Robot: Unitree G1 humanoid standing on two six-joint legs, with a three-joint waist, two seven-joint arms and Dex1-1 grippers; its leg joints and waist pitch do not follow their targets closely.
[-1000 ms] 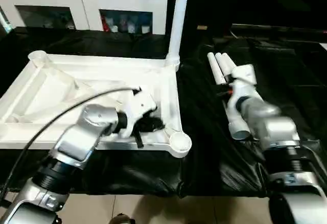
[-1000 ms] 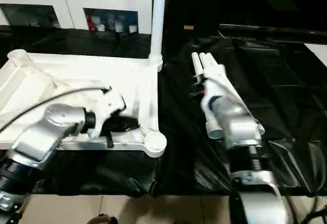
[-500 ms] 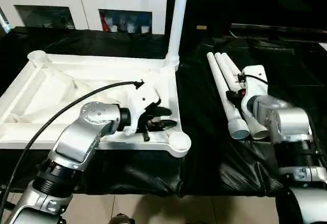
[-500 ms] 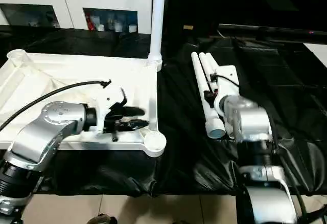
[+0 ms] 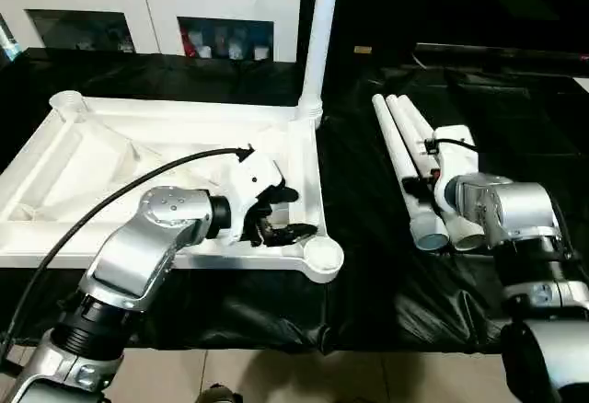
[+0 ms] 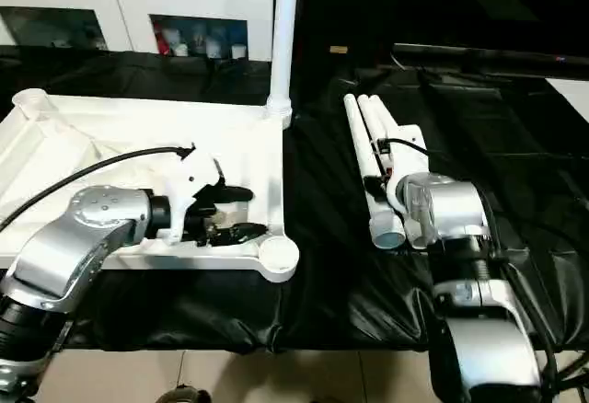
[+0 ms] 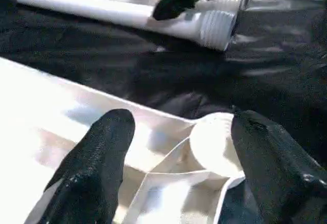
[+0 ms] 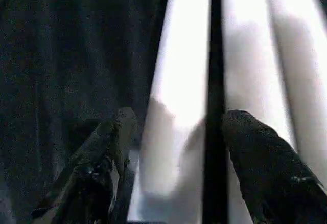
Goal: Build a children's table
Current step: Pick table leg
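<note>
Ribbed white tabletop [image 5: 110,159], left gripper [image 5: 287,212] spread; right gripper [image 8: 173,147] straddling smooth tube leg [image 8: 179,81]

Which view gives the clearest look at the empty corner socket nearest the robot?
The left wrist view: the corner socket sits close, framed between the open left pincer's fingers. Both eye views show it smaller, at the tabletop's near corner beside the pincer. The right wrist view looks along the loose table legs instead.

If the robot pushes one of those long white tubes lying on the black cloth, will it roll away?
Probably a little. The loose legs are smooth round tubes, so a sideways nudge would likely roll one, though the wrinkled black cloth and its neighbours may stop it. They look stiff and hollow, so likely light. The right gripper straddles one tube, open.
</note>
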